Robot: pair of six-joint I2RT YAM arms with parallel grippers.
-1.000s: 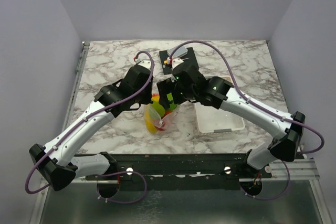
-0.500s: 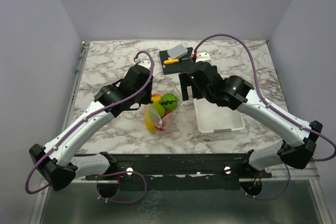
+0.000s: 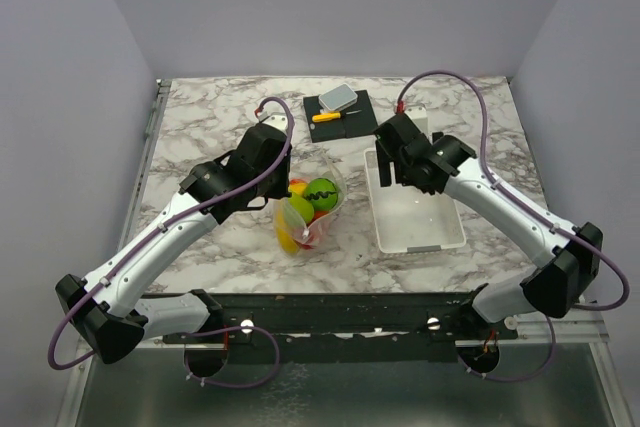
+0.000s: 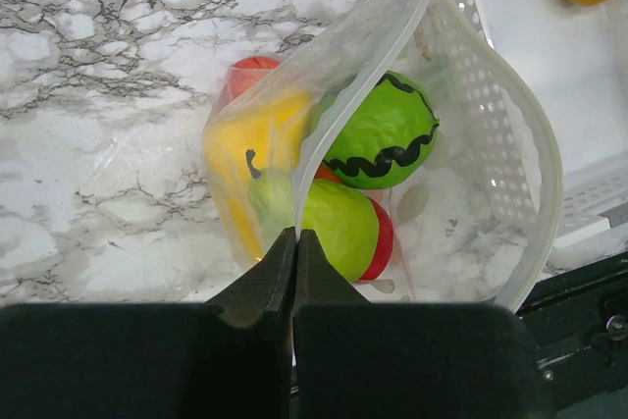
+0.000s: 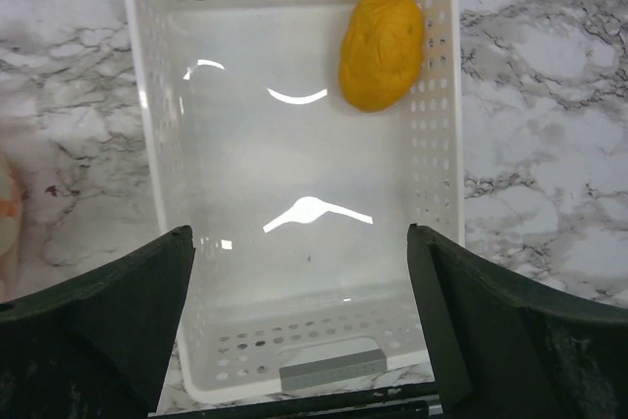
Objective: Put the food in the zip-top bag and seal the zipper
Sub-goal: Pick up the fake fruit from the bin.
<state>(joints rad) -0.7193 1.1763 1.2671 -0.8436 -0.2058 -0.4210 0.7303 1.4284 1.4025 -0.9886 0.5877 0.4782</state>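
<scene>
The clear zip-top bag stands open left of the basket. My left gripper is shut on its rim, where the pale zipper runs. Inside lie several pieces of food: a green fruit with a black zigzag, a second green one, a yellow one and red ones. My right gripper hangs open and empty above the white basket. One orange-yellow fruit lies in the basket's far right corner. From above, the right gripper covers the basket's far end.
A black mat at the back of the marble table carries a yellow-handled knife and a grey block. The white basket lies right of the bag. The arms' dark base rail runs along the near edge.
My right gripper has pulled back from the bag's mouth and moved right, over the basket. The green zigzag fruit now shows in the bag. The left arm has not moved.
</scene>
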